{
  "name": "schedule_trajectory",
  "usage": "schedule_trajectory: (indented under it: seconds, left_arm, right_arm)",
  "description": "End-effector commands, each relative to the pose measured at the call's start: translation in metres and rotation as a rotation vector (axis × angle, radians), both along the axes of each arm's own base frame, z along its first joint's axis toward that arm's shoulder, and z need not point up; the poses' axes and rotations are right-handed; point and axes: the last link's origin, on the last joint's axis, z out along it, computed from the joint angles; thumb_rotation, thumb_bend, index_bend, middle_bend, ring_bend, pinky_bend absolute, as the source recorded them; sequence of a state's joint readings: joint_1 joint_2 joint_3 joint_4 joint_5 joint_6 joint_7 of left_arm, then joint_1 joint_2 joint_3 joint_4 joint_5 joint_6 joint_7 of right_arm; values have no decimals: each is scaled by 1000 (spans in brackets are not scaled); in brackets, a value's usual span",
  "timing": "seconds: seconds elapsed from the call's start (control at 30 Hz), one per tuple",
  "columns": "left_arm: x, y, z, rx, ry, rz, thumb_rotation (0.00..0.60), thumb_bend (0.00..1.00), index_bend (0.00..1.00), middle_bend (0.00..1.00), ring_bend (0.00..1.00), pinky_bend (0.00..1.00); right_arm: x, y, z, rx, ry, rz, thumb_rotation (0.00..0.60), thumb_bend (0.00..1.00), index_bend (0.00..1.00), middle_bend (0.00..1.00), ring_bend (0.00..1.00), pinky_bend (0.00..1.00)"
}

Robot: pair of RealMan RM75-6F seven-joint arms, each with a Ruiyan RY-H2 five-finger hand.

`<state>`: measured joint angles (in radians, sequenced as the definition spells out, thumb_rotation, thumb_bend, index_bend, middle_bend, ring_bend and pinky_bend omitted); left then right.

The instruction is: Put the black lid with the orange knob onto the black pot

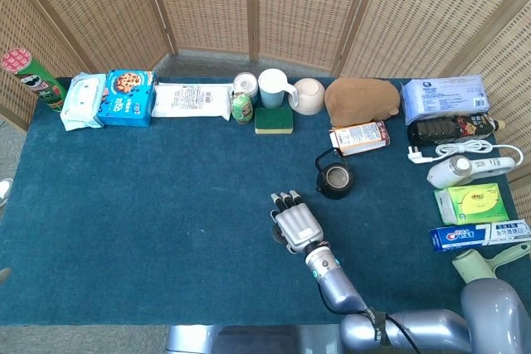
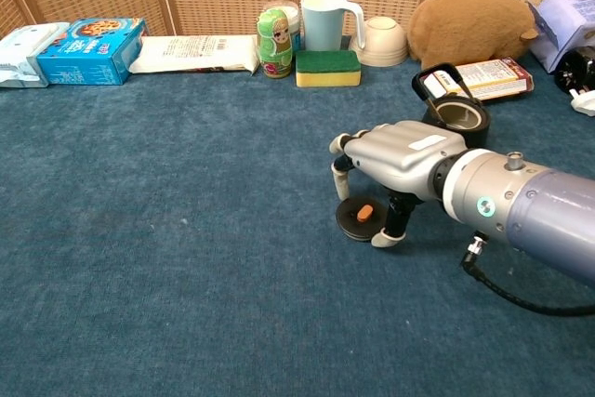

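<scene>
I have the right hand [image 2: 404,157] arched over the black lid [image 2: 361,221], fingers spread either side, gripping nothing yet. The lid lies flat on the blue surface [image 2: 167,258], near the open black pot [image 2: 456,115]. If I close off-centre, I expect the fingertips could skid off the orange knob [image 2: 364,213] and push the lid away.

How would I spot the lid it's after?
On the blue table cloth, find the silver right hand near the middle. Directly beneath it lies the lid, a flat black disc; only it has a small orange knob.
</scene>
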<state>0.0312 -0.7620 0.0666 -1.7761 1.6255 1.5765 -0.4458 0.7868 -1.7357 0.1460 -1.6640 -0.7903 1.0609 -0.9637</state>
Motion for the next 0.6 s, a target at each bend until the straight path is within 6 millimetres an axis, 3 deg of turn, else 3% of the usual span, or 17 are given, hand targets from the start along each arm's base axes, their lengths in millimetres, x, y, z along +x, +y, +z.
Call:
schedule_trajectory:
  seconds: [0.03,0.3,0.6]
  left_arm:
    - [0,1,0,-3,-1,1,600,208,0,0,0,44]
    - [0,1,0,-6,-3,-1,600,209,0,0,0,44]
    - [0,1,1,-2,-6,1,600,208,0,0,0,44]
  right_arm:
    - [0,0,0,3,-2,0,600,259,392,59,93,0]
    - [5,2,5,0,-22,12,600,275,432,66,96,0]
    - [15,3,29,-46,-51,51,600,277,434,70,103,0]
